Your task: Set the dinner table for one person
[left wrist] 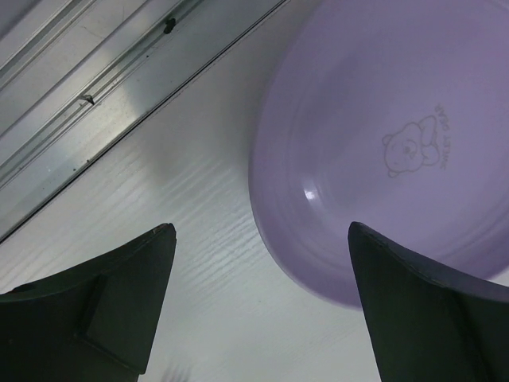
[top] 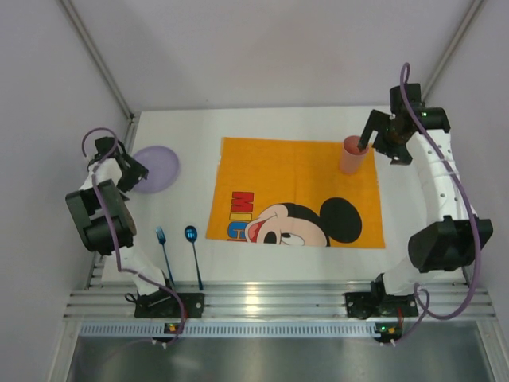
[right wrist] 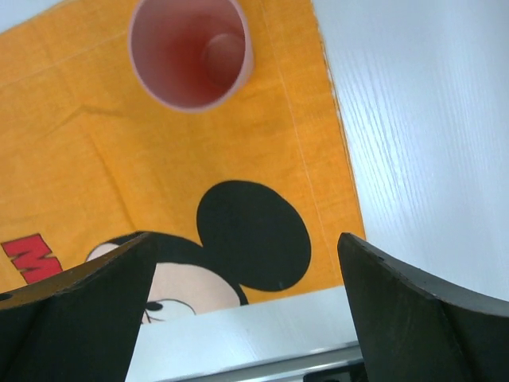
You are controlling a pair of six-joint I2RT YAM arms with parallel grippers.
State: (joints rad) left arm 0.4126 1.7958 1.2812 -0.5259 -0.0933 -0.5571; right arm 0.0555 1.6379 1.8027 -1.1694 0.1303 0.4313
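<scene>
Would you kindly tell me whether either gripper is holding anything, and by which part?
Nothing is held. The left gripper is open near the purple plate; the right gripper is open, apart from the pink cup.

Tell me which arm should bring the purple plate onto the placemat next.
Left. The left gripper hangs open right beside the purple plate. The right gripper is open by the pink cup at the far right corner of the placemat, the whole mat away from the plate.

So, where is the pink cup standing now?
In the top view, the pink cup stands on the far right corner of the orange Mickey Mouse placemat, beside the open right gripper.
</scene>
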